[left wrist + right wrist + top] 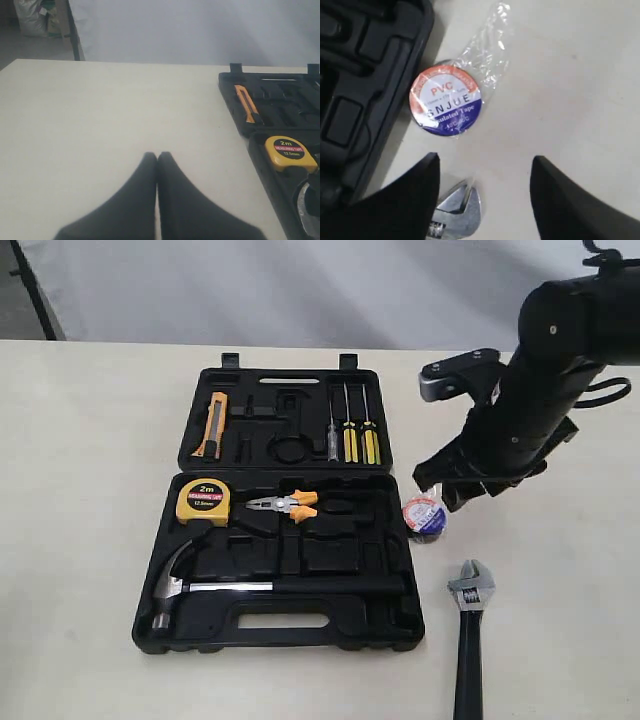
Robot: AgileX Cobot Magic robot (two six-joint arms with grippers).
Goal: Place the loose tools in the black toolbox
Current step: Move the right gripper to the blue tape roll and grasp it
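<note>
The pale table (pixel 80 490) carries the black toolbox (pixel 385 625), lying open with both halves flat. The right arm (pixel 540 390) reaches down just beside the case's right wall. The claw hammer (pixel 230 587) already lies in the near half of the case, along its long recess. The adjustable wrench (pixel 468 640) lies loose on the table to the right of the case, its head toward the tape roll (pixel 446 106). The roll, in its clear wrapper, sits flat on the table close by the case wall.

The right gripper (pixel 485 159) hangs above the table with its fingers spread wide and nothing between them. In the wrist view the roll lies ahead of the fingertips, not between them, and the wrench head shows near one finger. The left gripper (pixel 156 156) is pressed closed and empty over bare table to the left of the case.

The step in hand appears to be picking up the tape. To do it well, the gripper should centre over the roll before descending, so the fingers straddle its rim. It should grip the roll itself, since the loose wrapper tail would likely slip. It should also keep clear of the case wall and the wrench head.
</note>
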